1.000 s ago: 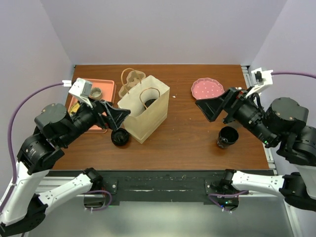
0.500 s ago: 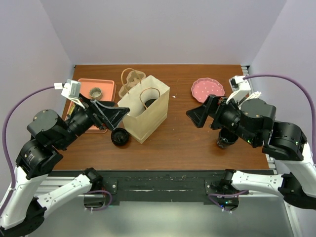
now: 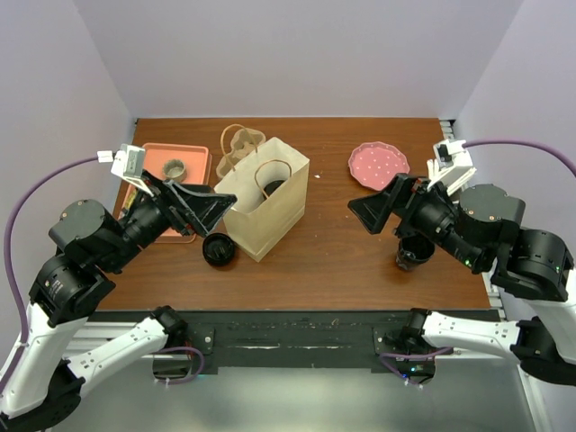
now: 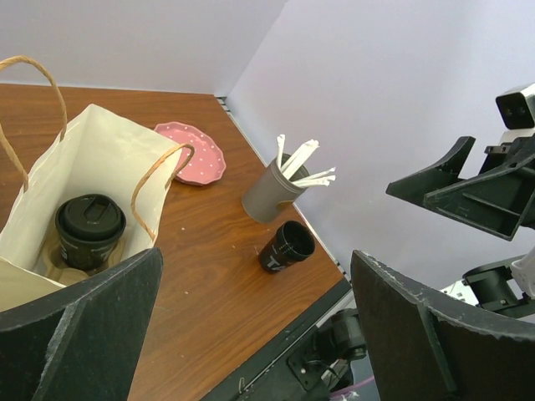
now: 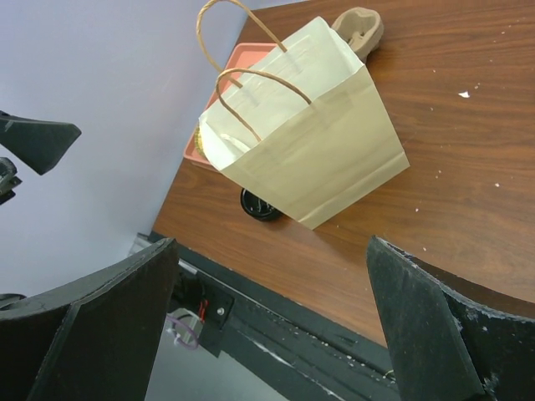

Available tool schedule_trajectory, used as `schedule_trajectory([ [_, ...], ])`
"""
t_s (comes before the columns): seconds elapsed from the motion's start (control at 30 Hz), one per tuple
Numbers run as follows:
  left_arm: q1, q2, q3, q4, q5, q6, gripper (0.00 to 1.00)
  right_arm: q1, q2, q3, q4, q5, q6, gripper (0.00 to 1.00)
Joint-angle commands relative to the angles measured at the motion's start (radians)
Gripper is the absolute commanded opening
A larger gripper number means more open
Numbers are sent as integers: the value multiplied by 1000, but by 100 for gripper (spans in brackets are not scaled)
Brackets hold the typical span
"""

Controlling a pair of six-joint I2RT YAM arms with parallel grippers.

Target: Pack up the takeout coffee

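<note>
Cup (image 4: 90,225) in bag (image 4: 104,150), beyond left jaws (parted)

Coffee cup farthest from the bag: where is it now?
Top view: the coffee cup sits on the table's right side, partly under the right arm, nearer than the pink plate.

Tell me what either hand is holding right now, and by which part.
Nothing is held. The left hand and the right hand are both open and empty.
</note>
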Motion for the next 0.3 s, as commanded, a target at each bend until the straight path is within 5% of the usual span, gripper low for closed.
schedule_trajectory([
  [0.0,5,-5,5,49,-5,-13,100,1,1,1,50,20,-14,99],
  [0.27,5,15,7,76,-5,10,100,1,20,23,53,26,-41,99],
])
